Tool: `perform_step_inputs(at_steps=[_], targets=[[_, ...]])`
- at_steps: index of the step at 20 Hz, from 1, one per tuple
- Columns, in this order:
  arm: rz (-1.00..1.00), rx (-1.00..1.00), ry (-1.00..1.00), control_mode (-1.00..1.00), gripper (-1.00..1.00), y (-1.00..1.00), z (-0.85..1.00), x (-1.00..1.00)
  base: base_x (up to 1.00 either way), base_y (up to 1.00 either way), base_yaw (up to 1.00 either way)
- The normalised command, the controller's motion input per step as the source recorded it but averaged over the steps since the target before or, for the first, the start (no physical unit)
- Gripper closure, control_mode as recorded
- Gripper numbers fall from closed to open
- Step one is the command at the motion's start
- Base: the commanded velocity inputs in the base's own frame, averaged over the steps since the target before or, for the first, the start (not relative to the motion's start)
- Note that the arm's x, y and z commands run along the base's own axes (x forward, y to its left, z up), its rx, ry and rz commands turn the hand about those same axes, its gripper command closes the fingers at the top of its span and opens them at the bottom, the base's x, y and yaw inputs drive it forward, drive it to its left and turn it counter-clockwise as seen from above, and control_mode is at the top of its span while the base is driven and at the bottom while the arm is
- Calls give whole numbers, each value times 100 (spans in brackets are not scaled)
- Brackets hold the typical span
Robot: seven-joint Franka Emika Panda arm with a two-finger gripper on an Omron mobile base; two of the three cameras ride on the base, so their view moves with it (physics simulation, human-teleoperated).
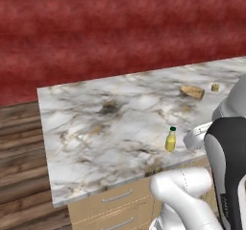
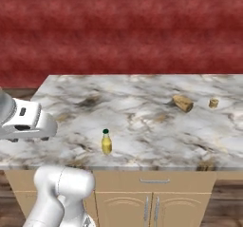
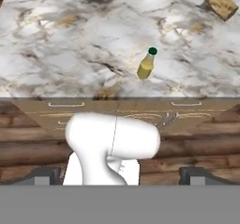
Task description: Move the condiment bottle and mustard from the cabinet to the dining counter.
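Observation:
The mustard (image 1: 170, 139) (image 2: 107, 142) (image 3: 146, 64), a small yellow bottle with a dark green cap, stands upright on the white marble dining counter (image 1: 96, 123) (image 2: 142, 121) (image 3: 70, 54), close to its front edge. My gripper (image 3: 120, 175) is open, its two dark fingertips far apart with nothing between them. It hangs back from the counter's front edge, well apart from the mustard. The condiment bottle and the cabinet are in view.
A tan loaf-like lump (image 1: 192, 92) (image 2: 182, 102) (image 3: 221, 6) and a small tan cup (image 1: 215, 87) (image 2: 213, 103) lie further back on the right. Tan drawers (image 1: 117, 198) (image 2: 154, 180) sit under the top. Wooden floor (image 1: 21, 142) lies left of it, and a red wall stands behind.

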Motion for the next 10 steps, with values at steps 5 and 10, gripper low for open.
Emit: perform_step_inputs(at_steps=[5,10], targets=[[0,0,0,100,-100,0,0,0,-41,-47,-66],[0,0,0,100,-100,0,0,0,-25,-36,-80]])
